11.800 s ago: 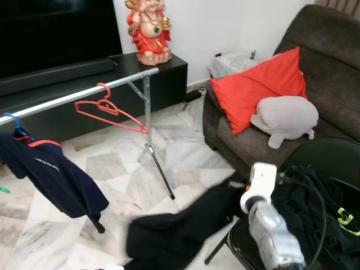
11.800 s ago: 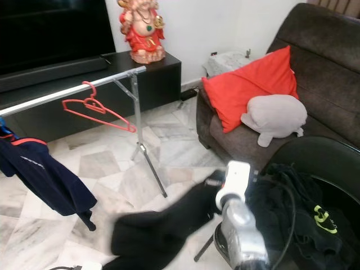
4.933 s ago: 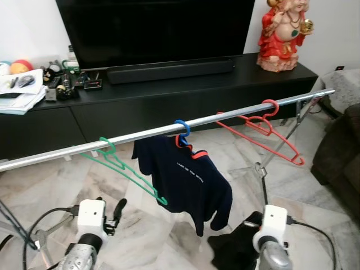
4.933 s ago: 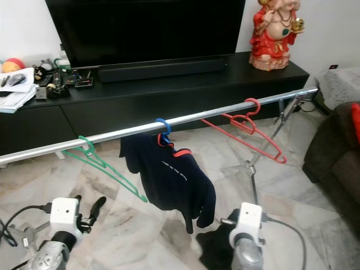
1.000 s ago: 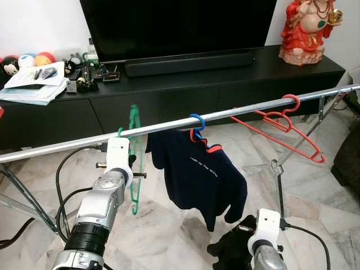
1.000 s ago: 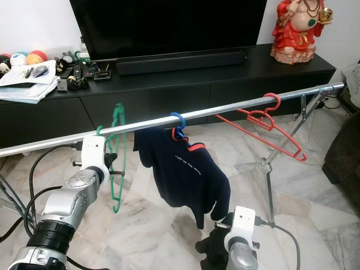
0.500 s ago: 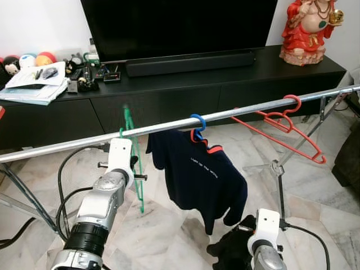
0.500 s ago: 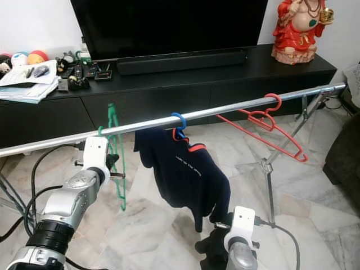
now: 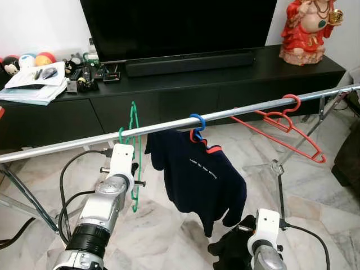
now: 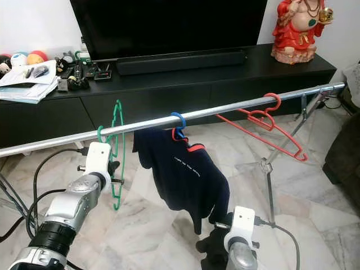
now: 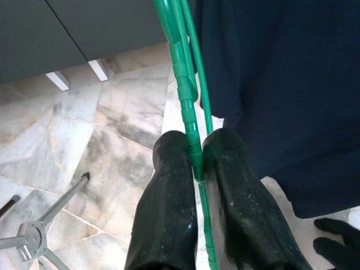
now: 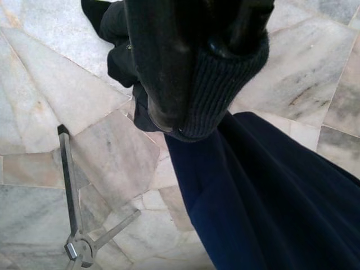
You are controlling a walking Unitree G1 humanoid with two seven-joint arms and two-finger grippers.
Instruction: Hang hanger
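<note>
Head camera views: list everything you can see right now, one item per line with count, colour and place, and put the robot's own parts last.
rail: 1, silver, running across the room in front of the robot
green hanger: 1, green, on the rail at its left part, gripped by the left hand
blue hanger: 1, blue, mid-rail, carrying the shirt
shirt: 1, navy, hanging mid-rail
red hanger: 1, red, bare, right part of the rail
TV: 1, black, on the cabinet
TV cabinet: 1, black, behind the rail
soundbar: 1, black, under the TV
figurine: 1, red, cabinet's right end
papers: stack, white, cabinet's left end
black garment: 1, held low by the right hand
left hand: shut on the green hanger
right hand: low, shut on the black garment
</note>
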